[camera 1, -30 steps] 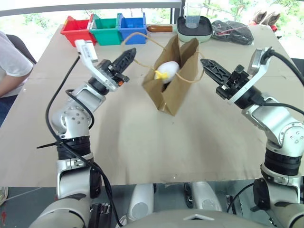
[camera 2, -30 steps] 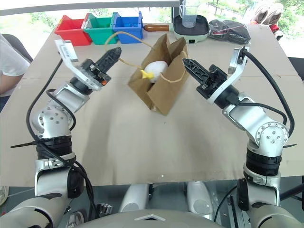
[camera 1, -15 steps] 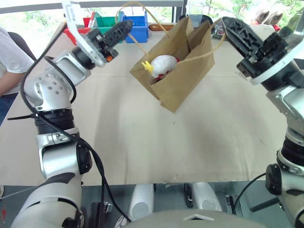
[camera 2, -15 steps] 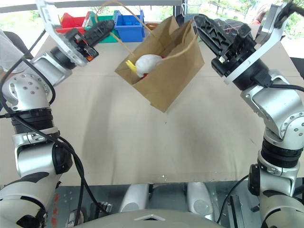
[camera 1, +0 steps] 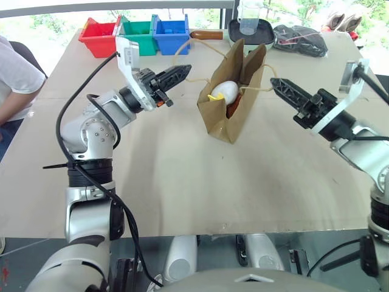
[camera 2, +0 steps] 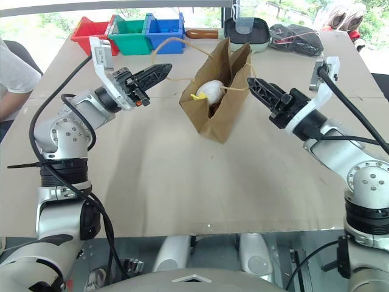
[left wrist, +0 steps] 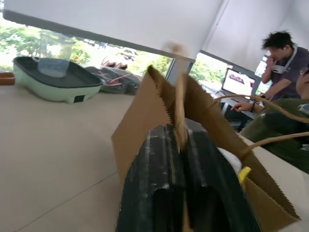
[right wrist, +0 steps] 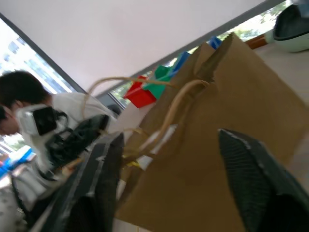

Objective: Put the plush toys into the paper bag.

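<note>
I see the paper bag (camera 1: 230, 104) standing upright on the table (camera 1: 182, 182), centre-top of the head views, mouth open; the white plush toy (camera 1: 223, 91) sits inside with its yellow beak showing, something brown-red beneath it; thin tan handles loop off both sides. My left gripper (camera 1: 184, 70), left of the bag, has its fingers pinching a handle strand; my right gripper (camera 2: 252, 84), just right of the bag, stands spread. Upper left sit red, green and blue bins (camera 1: 135, 35); a pale green pan (camera 1: 249, 31) lies behind the bag.
</note>
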`<state>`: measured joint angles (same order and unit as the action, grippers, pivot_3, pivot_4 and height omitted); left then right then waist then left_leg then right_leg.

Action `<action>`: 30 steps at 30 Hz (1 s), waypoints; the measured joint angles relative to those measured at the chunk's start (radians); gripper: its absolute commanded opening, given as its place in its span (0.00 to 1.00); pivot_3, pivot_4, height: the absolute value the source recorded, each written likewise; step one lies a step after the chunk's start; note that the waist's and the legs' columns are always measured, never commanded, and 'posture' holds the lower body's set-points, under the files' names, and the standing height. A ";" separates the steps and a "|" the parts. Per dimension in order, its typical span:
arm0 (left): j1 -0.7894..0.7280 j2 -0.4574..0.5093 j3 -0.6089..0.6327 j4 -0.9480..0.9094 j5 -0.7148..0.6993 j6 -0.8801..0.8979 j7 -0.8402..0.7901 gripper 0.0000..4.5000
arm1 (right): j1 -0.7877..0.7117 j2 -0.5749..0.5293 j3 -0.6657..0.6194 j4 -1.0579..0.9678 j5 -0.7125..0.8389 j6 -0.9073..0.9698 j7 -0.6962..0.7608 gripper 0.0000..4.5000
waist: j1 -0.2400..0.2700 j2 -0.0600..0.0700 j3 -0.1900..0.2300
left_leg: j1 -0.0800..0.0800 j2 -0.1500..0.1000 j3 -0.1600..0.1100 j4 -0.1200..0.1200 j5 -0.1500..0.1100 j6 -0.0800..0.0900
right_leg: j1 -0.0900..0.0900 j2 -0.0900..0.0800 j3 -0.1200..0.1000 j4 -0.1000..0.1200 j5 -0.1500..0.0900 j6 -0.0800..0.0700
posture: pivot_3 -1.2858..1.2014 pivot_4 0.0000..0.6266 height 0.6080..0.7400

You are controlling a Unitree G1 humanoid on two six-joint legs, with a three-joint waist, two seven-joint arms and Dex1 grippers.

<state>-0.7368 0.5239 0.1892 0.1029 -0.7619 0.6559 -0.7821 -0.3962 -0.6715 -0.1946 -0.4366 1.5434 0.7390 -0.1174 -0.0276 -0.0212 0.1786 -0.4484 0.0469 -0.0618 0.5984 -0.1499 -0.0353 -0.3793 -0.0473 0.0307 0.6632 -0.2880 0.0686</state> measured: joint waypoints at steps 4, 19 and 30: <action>0.006 0.030 0.008 0.020 0.022 -0.031 -0.046 0.83 | 0.035 -0.074 -0.064 -0.032 -0.027 0.003 0.088 0.74 | 0.001 0.000 0.000 | 0.000 0.000 0.000 0.000 0.000 0.000 | 0.000 0.000 0.000 0.000 0.000 0.000 | 0.52 0.24 1.00; 0.178 0.004 -0.126 -0.015 0.183 -0.169 -0.184 1.00 | -0.033 0.009 0.355 0.055 -0.735 -0.048 0.366 0.02 | -0.003 0.000 0.000 | 0.000 0.000 0.000 0.003 0.000 0.000 | 0.000 0.000 0.001 0.000 0.000 0.000 | 0.52 0.24 1.00; 0.283 -0.169 -0.221 -0.146 0.372 -0.271 0.060 1.00 | -0.131 0.240 0.458 0.266 -1.065 -0.198 0.490 0.02 | 0.015 0.000 -0.001 | 0.001 -0.001 0.000 0.002 0.000 0.000 | 0.001 0.000 0.000 0.002 0.001 0.001 | 0.52 0.24 1.00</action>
<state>-0.4533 0.3551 -0.0322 -0.0427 -0.3896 0.3849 -0.7217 -0.5269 -0.4317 0.2637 -0.1706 0.4780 0.5406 0.3723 -0.0123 -0.0217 0.1780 -0.4478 0.0464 -0.0623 0.6008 -0.1497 -0.0356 -0.3783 -0.0471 0.0312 0.6648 -0.2870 0.0700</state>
